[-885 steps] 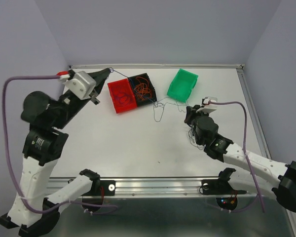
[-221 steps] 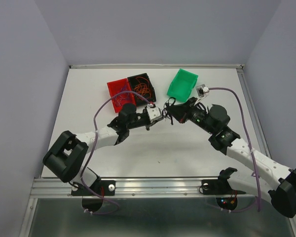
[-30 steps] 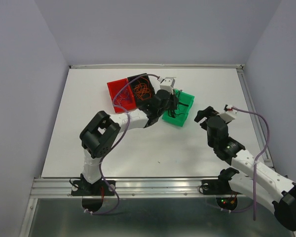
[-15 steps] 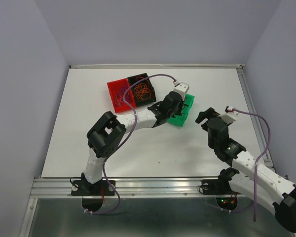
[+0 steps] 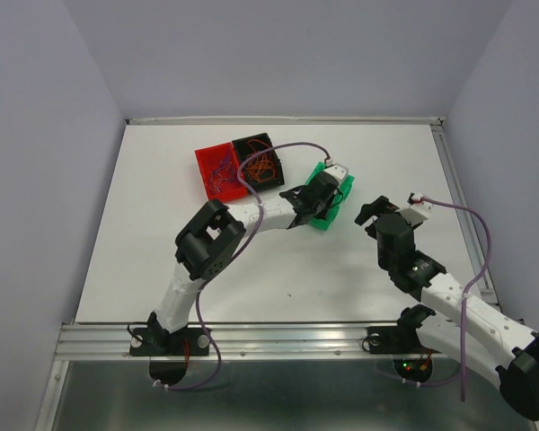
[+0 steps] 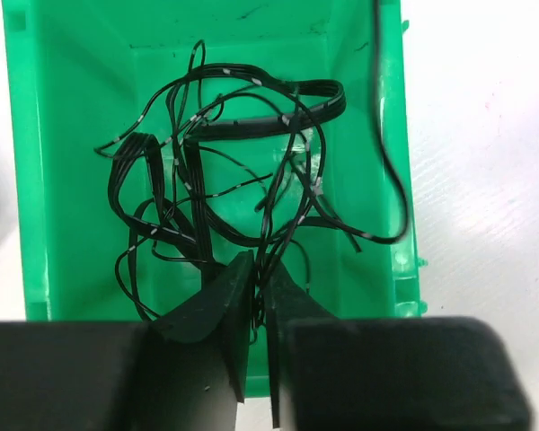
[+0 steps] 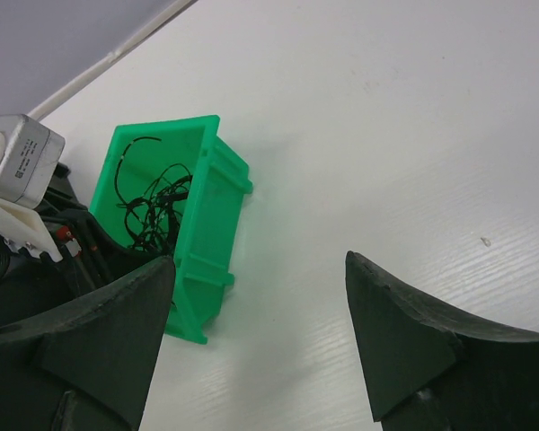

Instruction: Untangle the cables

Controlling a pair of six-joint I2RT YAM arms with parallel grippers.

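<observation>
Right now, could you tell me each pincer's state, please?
Left pincer: closed on the black cables, over the green bin.
Right pincer: open, holding nothing.

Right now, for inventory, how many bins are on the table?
3: red bin and black bin side by side at the back; green bin under the left gripper.

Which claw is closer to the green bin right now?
Left. The left claw sits over the green bin, pinching the black wires inside; the right claw hangs open beside it, apart.
</observation>
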